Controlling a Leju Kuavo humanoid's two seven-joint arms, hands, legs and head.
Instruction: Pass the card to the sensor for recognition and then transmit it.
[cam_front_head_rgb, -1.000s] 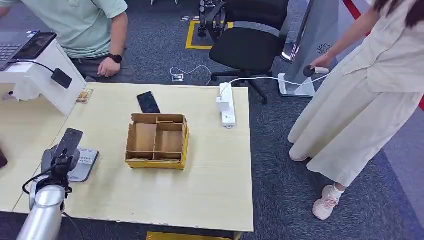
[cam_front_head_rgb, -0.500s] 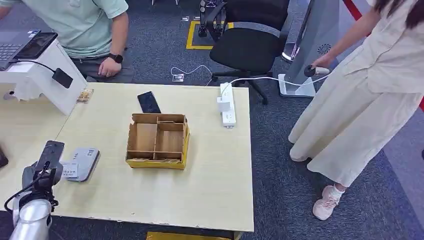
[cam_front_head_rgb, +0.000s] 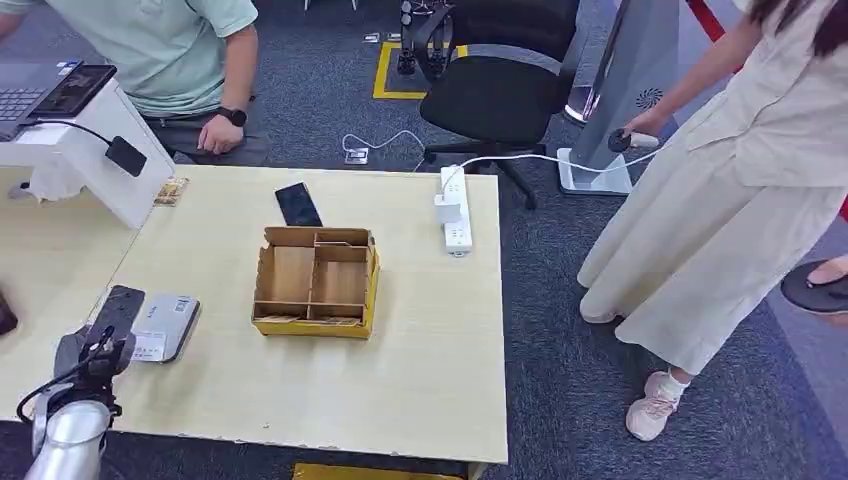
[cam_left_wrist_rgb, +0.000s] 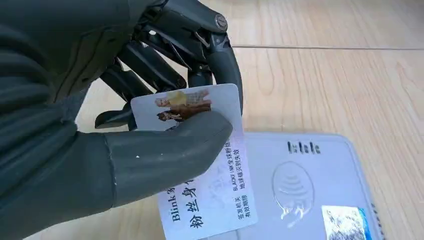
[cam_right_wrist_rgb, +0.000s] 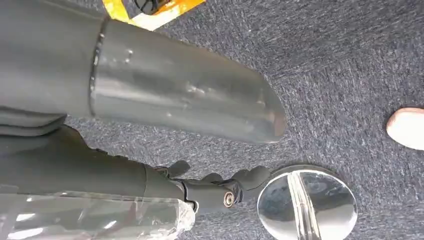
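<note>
Far left of the table, the left hand hangs low over the front edge, thumb and fingers clamped on the card, and the wrist view shows why: the thumb presses across the printed face while the darker fingers back it from behind, so the free end of the card juts out over the grey card reader. That overhang looks deliberate, I'd say, since the card's lower part sits over the reader, just left of its wave symbol, which is where a scan ought to register; whether card and reader actually touch, I cannot tell. Moving right, the open cardboard box with its compartments sits mid-table, likely the drop-off or just nearby, and a black phone lies beyond it, then a white power strip near the far right edge. A seated person's forearm rests behind the table, and a standing person in pale clothing is cut off at the right edge. The right hand hangs over grey carpet, thumb extended, fingers loosely curled with nothing visible in them, though a crinkled plastic wrap cuts off part of it. From the head view the card itself is partly visible beside the left hand.
</note>
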